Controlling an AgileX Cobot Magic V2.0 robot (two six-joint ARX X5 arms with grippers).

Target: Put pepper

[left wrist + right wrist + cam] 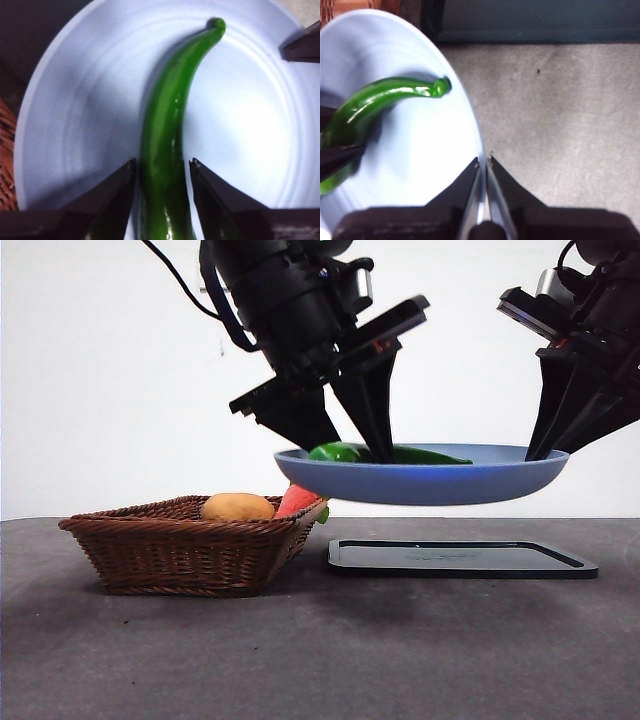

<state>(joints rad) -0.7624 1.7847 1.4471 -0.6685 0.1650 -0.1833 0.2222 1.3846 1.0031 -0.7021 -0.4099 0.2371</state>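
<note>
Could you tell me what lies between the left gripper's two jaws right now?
The pepper lies between them, resting on the blue plate; the left wrist view shows the left gripper straddling it.

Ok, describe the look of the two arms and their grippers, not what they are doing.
Both are black. The left gripper has two wedge-shaped jaws tapering to points, below a bulky rounded wrist with black cables looping off it and small red marks on its angular housing. The right gripper has the same pointed black jaws, a silver-grey part on its wrist and a cable at the top.
</note>
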